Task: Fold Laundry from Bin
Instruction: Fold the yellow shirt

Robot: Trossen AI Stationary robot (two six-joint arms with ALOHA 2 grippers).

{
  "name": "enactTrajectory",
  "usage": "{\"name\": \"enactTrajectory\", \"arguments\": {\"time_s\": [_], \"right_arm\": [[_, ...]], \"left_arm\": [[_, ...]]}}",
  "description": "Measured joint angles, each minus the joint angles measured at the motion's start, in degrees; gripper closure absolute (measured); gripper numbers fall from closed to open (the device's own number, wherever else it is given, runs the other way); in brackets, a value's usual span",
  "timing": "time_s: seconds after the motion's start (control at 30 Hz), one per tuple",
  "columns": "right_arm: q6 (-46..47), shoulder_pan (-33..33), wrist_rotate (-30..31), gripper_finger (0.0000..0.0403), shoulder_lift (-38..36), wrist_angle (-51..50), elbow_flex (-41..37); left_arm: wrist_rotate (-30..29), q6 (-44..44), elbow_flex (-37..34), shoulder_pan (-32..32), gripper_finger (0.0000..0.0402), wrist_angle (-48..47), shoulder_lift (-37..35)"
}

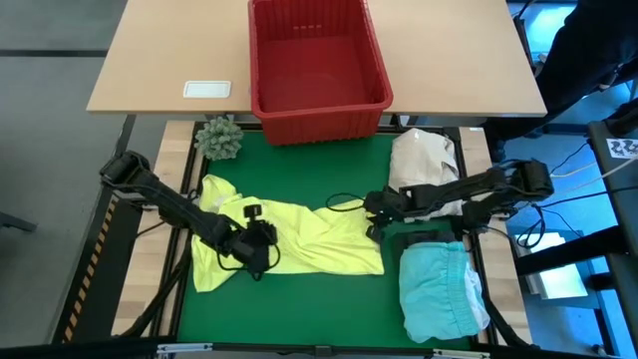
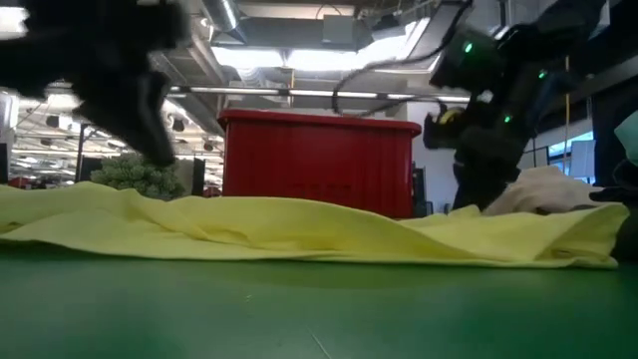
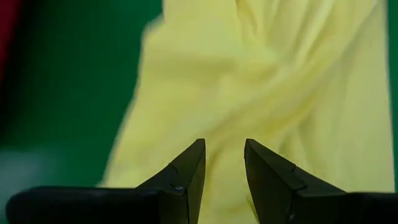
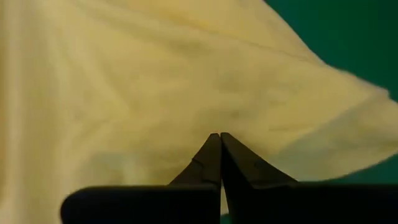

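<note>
Turquoise garment (image 1: 439, 289) — overhead view, and right edge of low view

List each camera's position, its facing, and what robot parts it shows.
High view: overhead, straight down; both arms, red bin, yellow garment.
Low view: table height, level across yellow garment toward bin; arms overhead.
Left wrist: above garment; left gripper parted.
Right wrist: right gripper shut.
All share the garment.
</note>
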Motion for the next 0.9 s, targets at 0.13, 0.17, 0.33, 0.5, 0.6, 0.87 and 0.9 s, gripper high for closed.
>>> {"name": "enactTrajectory", "arguments": {"time_s": [0.13,0.17,0.33,0.5,0.6,0.87,0.9], "right_arm": [[1.59,-1.91,-0.11,0.04,2.04,-1.51,0.07],[1.99,-2.37,-0.02,0.0401,2.29,-1.91,0.22],[2.51,-4.73,1.7,0.0401,2.37,-5.12,0.75],[2.28,-8.06,5.38,0.0401,2.59,-11.72,3.18],[1.09,-10.45,7.9,0.0402,2.63,-16.41,4.94],[-2.59,-15.49,8.98,0.0402,2.54,-18.62,5.64],[-2.96,-15.56,8.7,0.0402,2.11,-18.5,5.64]], "left_arm": [[5.51,-6.07,-3.82,-0.83,0.0294,-0.12,-0.32],[7.42,-7.34,-4.61,-0.97,0.0294,-0.02,-0.3],[13.4,-11.77,-6.97,-2.13,0.0294,-0.15,-0.3],[14.98,-11.73,-6.82,-3.67,0.0294,2.06,-0.3],[14.44,-11.59,-5.08,-4.84,0.0294,1.8,-0.3],[10.66,-12.34,1.52,-7.73,0.0294,-8.05,-0.3],[10.65,-13.17,2.01,-8.03,0.0294,-9.37,-0.3]]}}
